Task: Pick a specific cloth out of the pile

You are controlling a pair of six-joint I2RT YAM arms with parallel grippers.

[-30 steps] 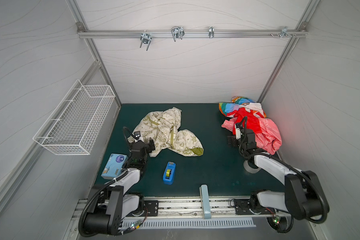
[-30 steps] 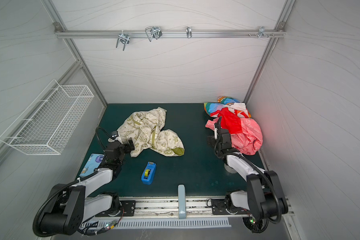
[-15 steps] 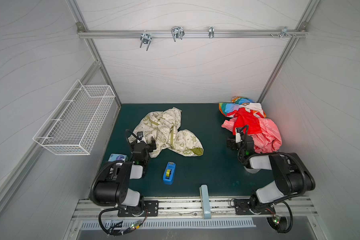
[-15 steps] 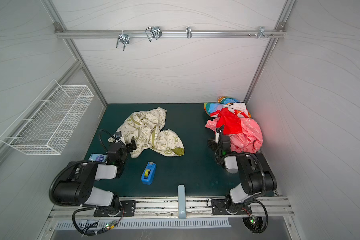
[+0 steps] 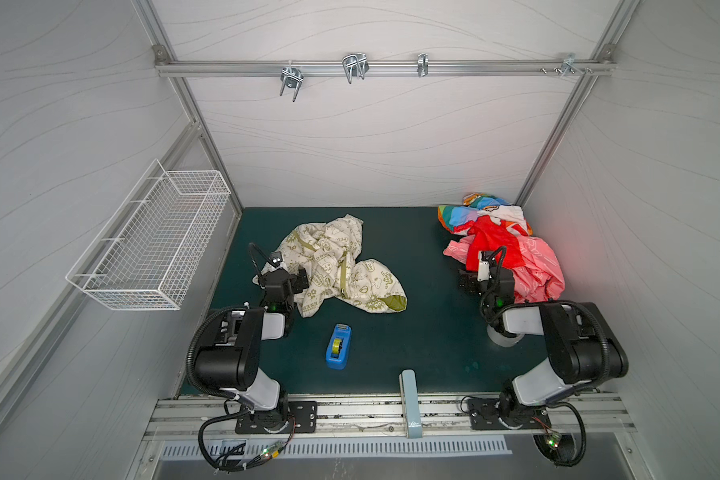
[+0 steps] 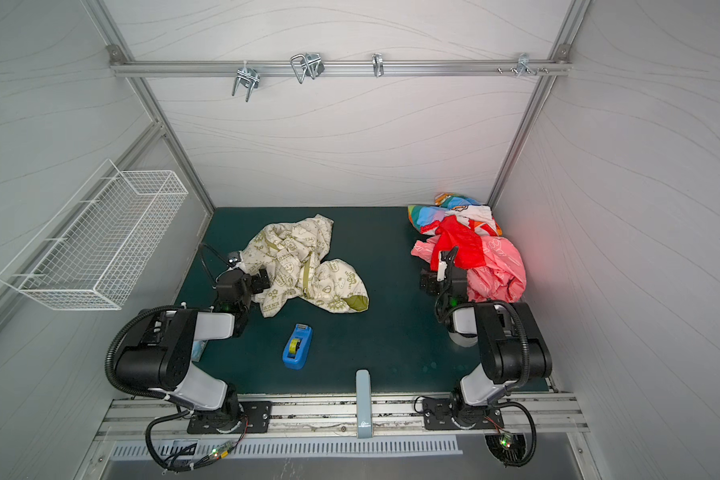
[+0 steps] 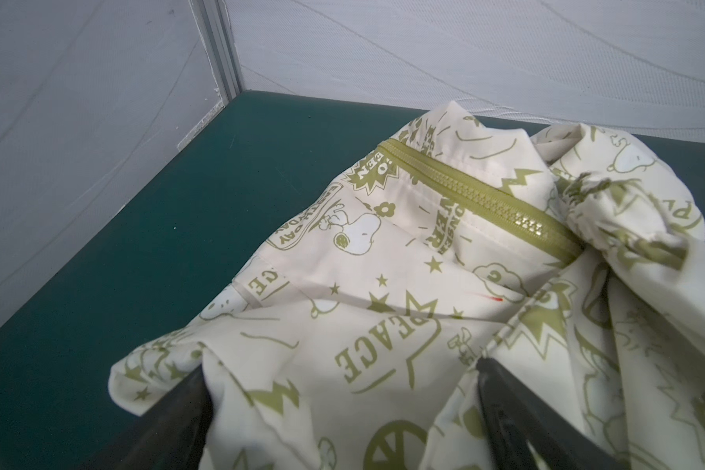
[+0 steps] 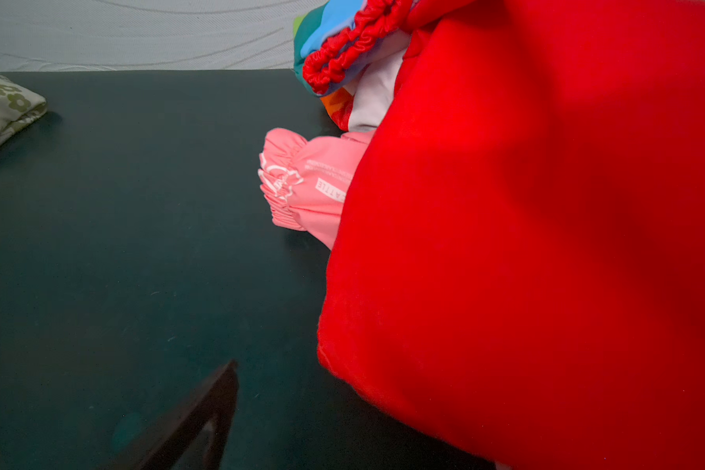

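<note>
The cloth (image 5: pixel 337 266) (image 6: pixel 304 266), cream with olive-green print and a green zip strip, lies crumpled on the green table, left of centre and apart from the pile. My left gripper (image 5: pixel 292 279) (image 6: pixel 260 282) is at its near-left edge. In the left wrist view both dark fingers (image 7: pixel 180 411) stand wide open with folds of the cloth (image 7: pixel 383 285) lying between them. The pile (image 5: pixel 504 249) (image 6: pixel 470 249) of red, multicolour and pink cloths sits at the back right. My right gripper (image 5: pixel 472 284) (image 6: pixel 431 284) is open at its left edge. The red cloth (image 8: pixel 526 244) hides one finger.
A blue tape dispenser (image 5: pixel 338 345) stands on the table in front of the cloth. A white wire basket (image 5: pixel 150 245) hangs on the left wall. A pale blue post (image 5: pixel 408 386) rises at the front edge. A white object (image 5: pixel 501 338) lies under the right arm.
Both arms have folded up, their elbows rising toward the camera, while the grippers stayed almost where they were. The cloths have not shifted.
</note>
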